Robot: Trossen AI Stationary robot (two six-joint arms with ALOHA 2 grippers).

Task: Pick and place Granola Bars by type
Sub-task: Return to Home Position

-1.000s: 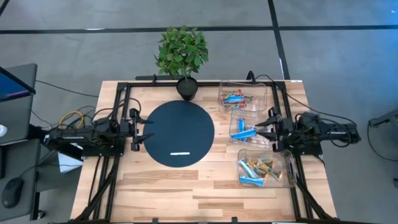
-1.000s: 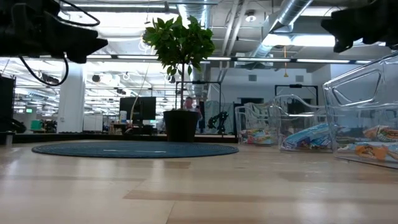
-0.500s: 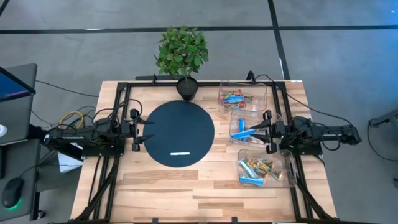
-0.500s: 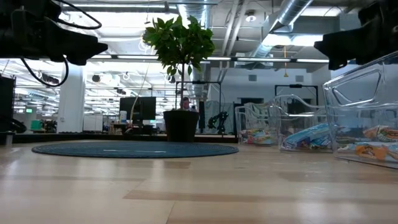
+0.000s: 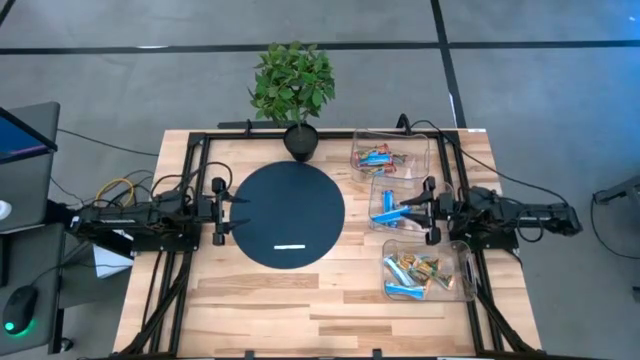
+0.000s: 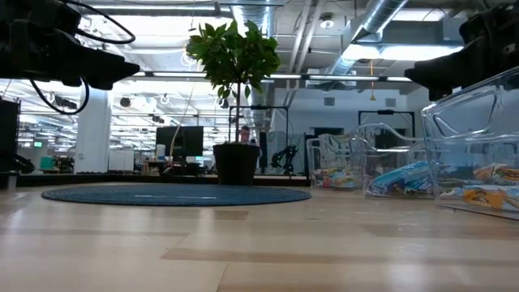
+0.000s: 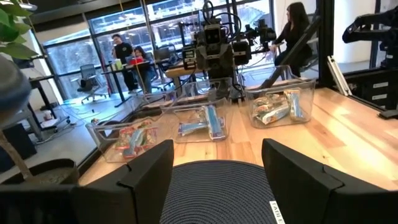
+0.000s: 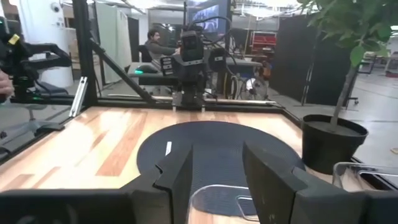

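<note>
Right gripper [image 5: 428,206] hovers spread and empty near the right edge of the desk [image 5: 300,300], just beside the blue Granola Bars [image 5: 390,213] in the middle bin [image 5: 383,187]. Left gripper [image 5: 224,210], spread too, waits by the left edge.

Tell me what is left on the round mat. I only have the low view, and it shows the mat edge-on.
Observer: Only a thin white strip lies on the dark mat; no bars on it.
Operator: Give me the right gripper's place.
Observer: The right gripper hangs over the middle transparent bin, above the blue granola bars inside it. Its jaws are open and hold nothing.
Operator: Now the left one.
Observer: The left gripper is at the mat's left edge, raised off the table, jaws open and holding nothing.
</note>
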